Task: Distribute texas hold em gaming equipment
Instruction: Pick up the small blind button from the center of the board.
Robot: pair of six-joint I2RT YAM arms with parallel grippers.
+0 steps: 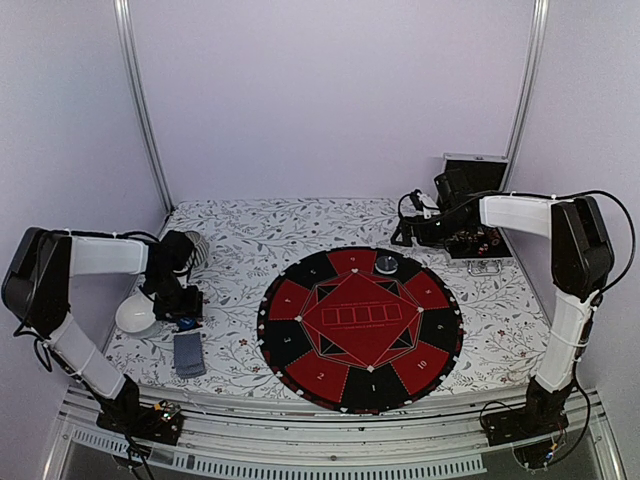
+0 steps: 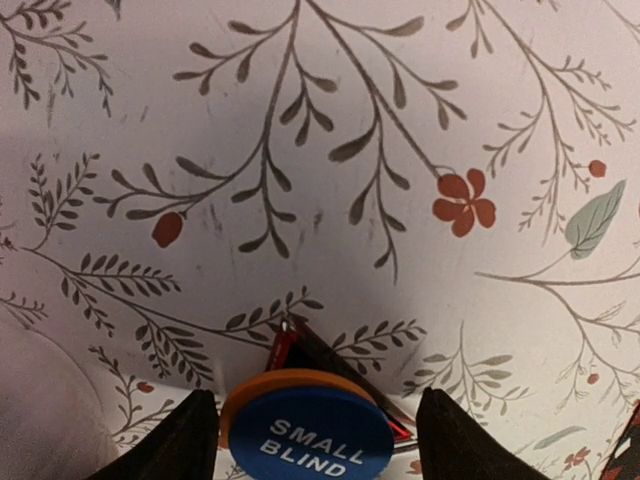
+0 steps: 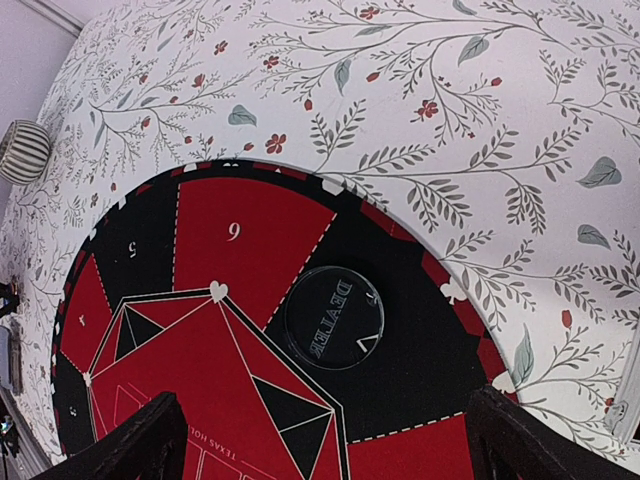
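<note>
In the left wrist view a blue disc [image 2: 305, 432] printed SMALL BLIND lies on top of an orange disc [image 2: 262, 385]. My left gripper [image 2: 315, 445] stands open astride the pair, with a gap on the right side. From above, the left gripper [image 1: 185, 305] hangs over the blue disc [image 1: 187, 323], and a grey-blue deck of cards [image 1: 189, 353] lies just in front of it. My right gripper [image 3: 330, 450] is open and empty above a clear DEALER button [image 3: 335, 317] on the mat. In the top view the right gripper [image 1: 408, 232] is behind that DEALER button [image 1: 386, 264].
A round red-and-black mat [image 1: 360, 330] fills the table's middle. A white bowl [image 1: 135, 315] and a ribbed cup [image 1: 197, 250] stand by the left arm. An open silver case [image 1: 475, 215] sits at the back right. A dark, red-edged pointed piece [image 2: 300, 345] pokes out from under the discs.
</note>
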